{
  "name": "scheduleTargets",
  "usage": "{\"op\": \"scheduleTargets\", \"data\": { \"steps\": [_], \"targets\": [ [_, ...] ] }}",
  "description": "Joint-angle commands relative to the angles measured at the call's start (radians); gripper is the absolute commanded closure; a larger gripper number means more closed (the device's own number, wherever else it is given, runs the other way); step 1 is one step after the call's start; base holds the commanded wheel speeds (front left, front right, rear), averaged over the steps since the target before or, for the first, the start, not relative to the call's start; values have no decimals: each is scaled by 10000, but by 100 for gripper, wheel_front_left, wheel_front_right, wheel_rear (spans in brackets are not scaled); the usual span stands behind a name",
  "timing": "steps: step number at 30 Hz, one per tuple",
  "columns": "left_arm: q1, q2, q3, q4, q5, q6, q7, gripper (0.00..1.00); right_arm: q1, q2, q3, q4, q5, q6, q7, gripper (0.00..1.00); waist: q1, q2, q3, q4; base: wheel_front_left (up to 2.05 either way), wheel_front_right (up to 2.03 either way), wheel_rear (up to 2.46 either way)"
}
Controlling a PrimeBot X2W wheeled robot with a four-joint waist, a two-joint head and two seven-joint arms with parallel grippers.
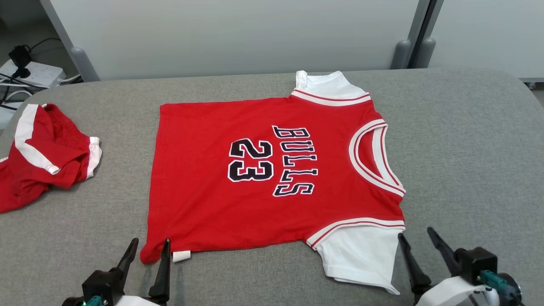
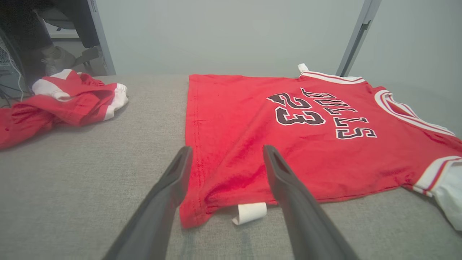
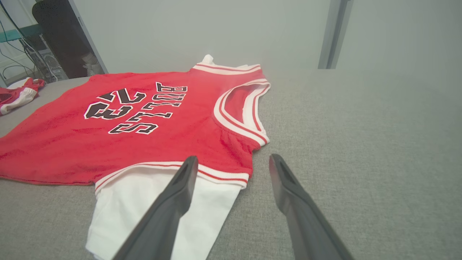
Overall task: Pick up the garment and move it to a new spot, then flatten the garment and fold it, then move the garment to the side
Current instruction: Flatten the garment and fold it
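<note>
Garment (image 1: 255,170): red jersey, lying flat and face-up mid-table on the grey woven table cover (image 1: 467,148), neck toward the robot's right, hem toward its left. Black-and-white "BULLS 23" lettering reads sideways. Knit looks slightly fuzzy, with white-and-red striped ribbing at collar and armholes. Near white sleeve (image 1: 361,255) is spread out, smooth, with its outer edge doubled under; far white sleeve (image 1: 327,83) is mostly tucked behind the shoulder, only a bit poking out. Small curled white tag (image 1: 181,256) sticks out under the near hem corner, print unreadable. Left gripper (image 1: 151,240) sits at that corner, fingers spread wide, one over bare table and the other over the hem edge by the tag; contact with cloth is hard to call, probably just above it. Right gripper (image 1: 415,232) sits at the near sleeve, fingers likewise spread wide, gripping nothing, one over white fabric and one over table. Both gripper bodies are cut off at the bottom edge. Second red garment (image 1: 42,157), crumpled with white trim, lies well apart at the table's left, cropped by the frame.
</note>
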Motion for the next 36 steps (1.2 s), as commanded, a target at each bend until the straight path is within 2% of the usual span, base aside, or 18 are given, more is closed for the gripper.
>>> {"op": "scheduleTargets", "data": {
  "steps": [1,25,27,28,30,31,32,36],
  "targets": [
    [-374,57,210,-158,-80,-71,-59,0,-214,-103,418,-2,130,12,-133,0,0,-1,65,3,0,0,0],
    [-684,86,-259,86,-133,-71,-59,0,-581,-29,2470,2207,1941,12,-130,0,0,-1,539,212,0,0,0],
    [-702,102,-299,90,-146,-71,-59,0,-675,-49,2703,2400,2101,12,-110,11,0,-1,556,225,0,0,0],
    [-714,111,-317,84,-152,-71,-59,0,-731,-70,2805,2477,2161,12,-106,43,0,-1,574,232,0,0,0],
    [-748,129,-343,67,-163,-71,-59,0,-834,-93,3006,2624,2292,12,-82,74,0,-1,614,238,0,0,0],
    [-767,133,-358,62,-170,-71,-59,0,-885,-115,3091,2681,2338,12,-84,95,0,-1,638,241,0,0,0],
    [-787,135,-369,54,-179,-71,-59,0,-928,-133,3173,2739,2403,12,-86,100,0,-1,658,242,0,0,0],
    [-812,145,-365,40,-210,-71,-59,0,-1046,-248,3298,2809,2574,12,-99,100,0,-1,692,213,0,0,0]
  ]
}}
